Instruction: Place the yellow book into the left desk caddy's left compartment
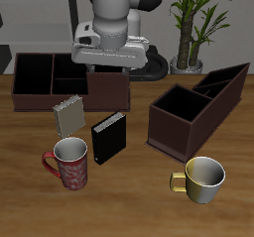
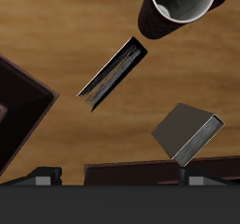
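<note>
**Yellow book upright on the surface, tool high above it**

The yellow book stands upright on the wooden surface, leaning slightly, its ridged edge at the top. It touches nothing. Just behind it sits a square-on brown caddy. Beside the yellow book, slightly nearer the surface's front edge, a black book stands upright. In front of the yellow book is a red mug.

The other caddy, a long dark brown box turned diagonally, lies well apart from the yellow book, past the black book. A pale mug stands in front of it.

The tool hangs above the square-on caddy, behind the yellow book and clear of it. Its fingers are spread wide apart; nothing is seen between them.

The wrist view looks down on the yellow book, the black book and the red mug.
</note>
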Available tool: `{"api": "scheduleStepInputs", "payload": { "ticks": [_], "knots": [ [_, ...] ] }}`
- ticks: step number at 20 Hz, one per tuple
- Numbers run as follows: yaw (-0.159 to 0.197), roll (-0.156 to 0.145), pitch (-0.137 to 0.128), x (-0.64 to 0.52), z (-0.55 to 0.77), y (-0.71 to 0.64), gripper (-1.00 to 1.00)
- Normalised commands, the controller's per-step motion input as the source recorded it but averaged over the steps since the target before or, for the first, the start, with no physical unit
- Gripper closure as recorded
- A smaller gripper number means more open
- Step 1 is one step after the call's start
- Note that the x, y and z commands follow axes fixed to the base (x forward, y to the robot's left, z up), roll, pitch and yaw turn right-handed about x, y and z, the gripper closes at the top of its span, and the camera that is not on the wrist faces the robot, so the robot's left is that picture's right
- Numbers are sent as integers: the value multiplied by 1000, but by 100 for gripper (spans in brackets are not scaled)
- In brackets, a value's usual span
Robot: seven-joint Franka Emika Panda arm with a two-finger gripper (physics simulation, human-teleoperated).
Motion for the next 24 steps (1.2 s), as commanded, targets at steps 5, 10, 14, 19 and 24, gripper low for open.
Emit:
{"api": "scheduleStepInputs", "payload": {
  "ticks": [5,10,14,19,24],
  "knots": [
    [-65,-48,-31,-78,-107,-514,-100],
    [-92,-39,-26,-108,-42,-616,-100],
    [-44,-28,-31,-91,-72,-442,-100],
    [-60,3,-42,-104,-145,-229,-100],
    [-3,22,-32,-69,-143,-30,-100]
  ]
}}
